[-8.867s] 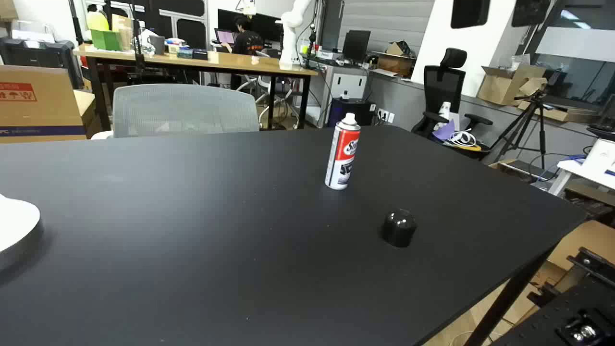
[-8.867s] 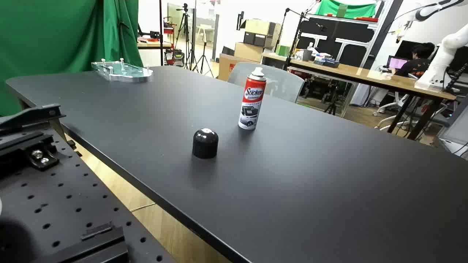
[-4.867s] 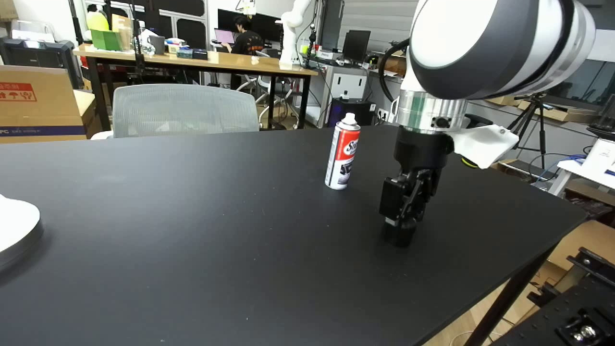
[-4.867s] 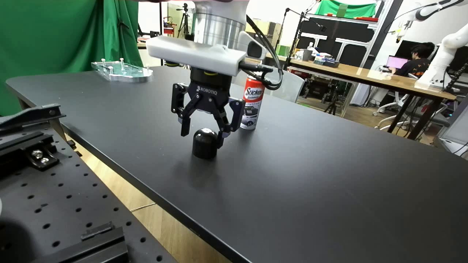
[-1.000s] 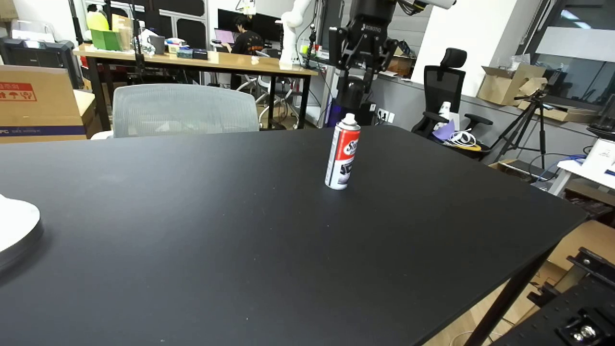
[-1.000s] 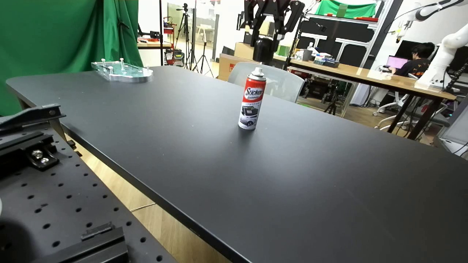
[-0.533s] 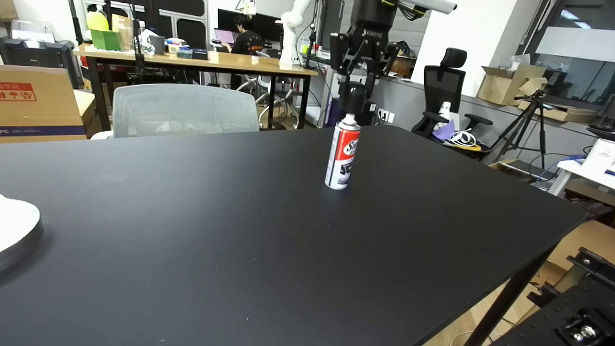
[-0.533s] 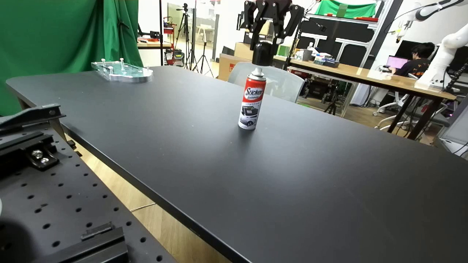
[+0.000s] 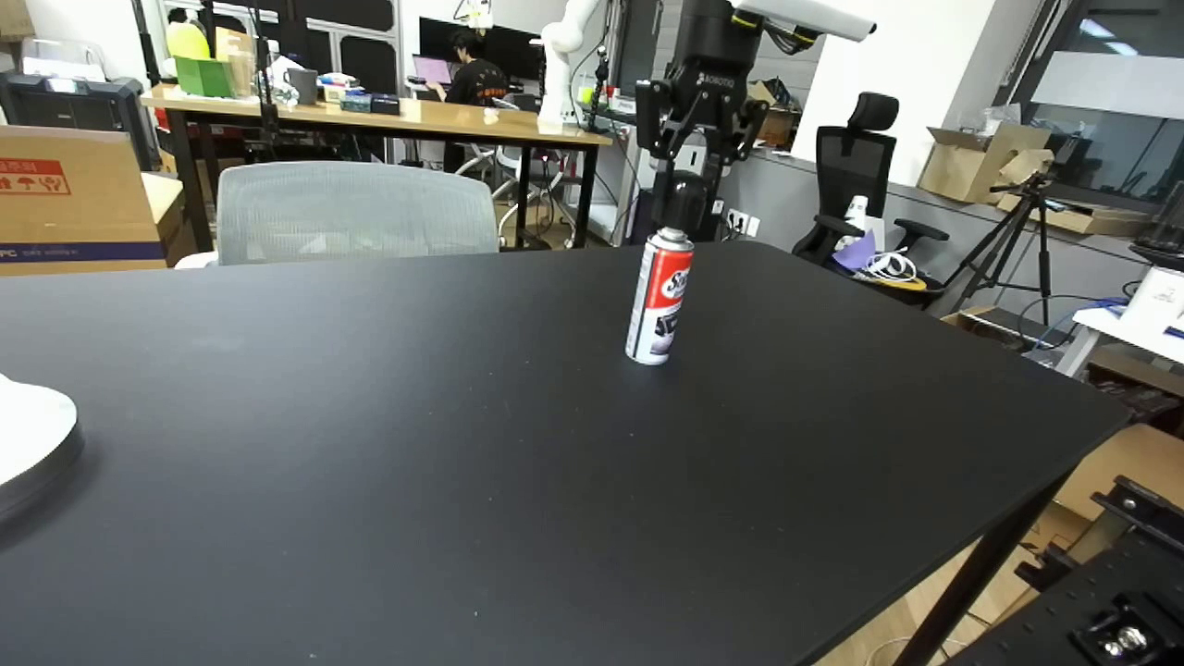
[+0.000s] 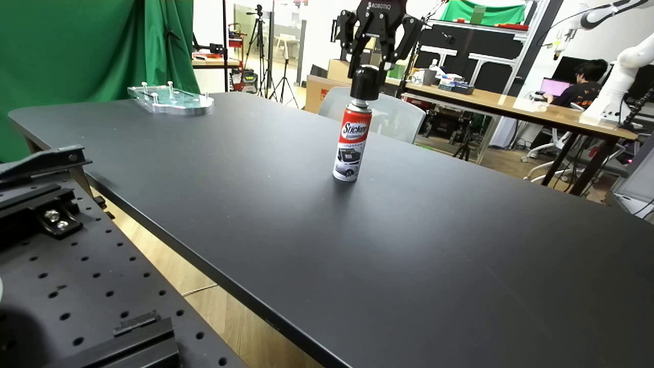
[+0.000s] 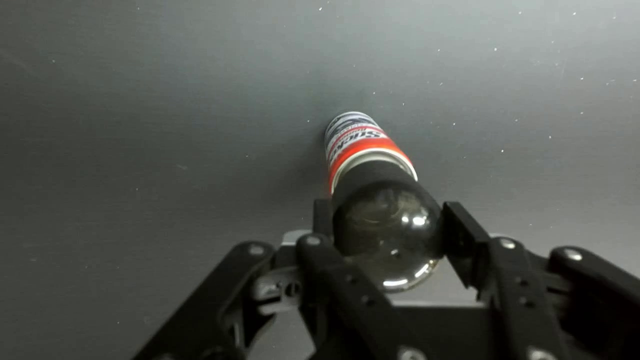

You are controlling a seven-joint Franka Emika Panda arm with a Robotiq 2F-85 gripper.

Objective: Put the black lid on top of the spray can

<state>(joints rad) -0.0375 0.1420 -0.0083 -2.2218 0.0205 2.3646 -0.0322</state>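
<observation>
The spray can (image 9: 659,301), white with a red label, stands upright on the dark table in both exterior views. Over its top is the domed black lid (image 10: 365,84), whose lower part hides the white nozzle. A strip of the can's silver neck shows below the lid's rim in an exterior view, so the lid is not down on the shoulder. My gripper (image 11: 387,225) is shut on the lid, with one finger pad (image 11: 462,232) against its right side and the other at its left. In the wrist view the lid covers the top of the spray can (image 11: 360,137).
The black table (image 10: 434,245) extends around the can. A clear plate with posts (image 10: 171,99) lies at its far end. A perforated black mounting board (image 10: 102,276) runs beside the near edge. A grey chair (image 9: 356,213) stands behind the table.
Earlier the lid lay on the table and my gripper came down over it. Since then it has been lifted above the can. Over the last second gripper and lid have lowered, covering the nozzle.
</observation>
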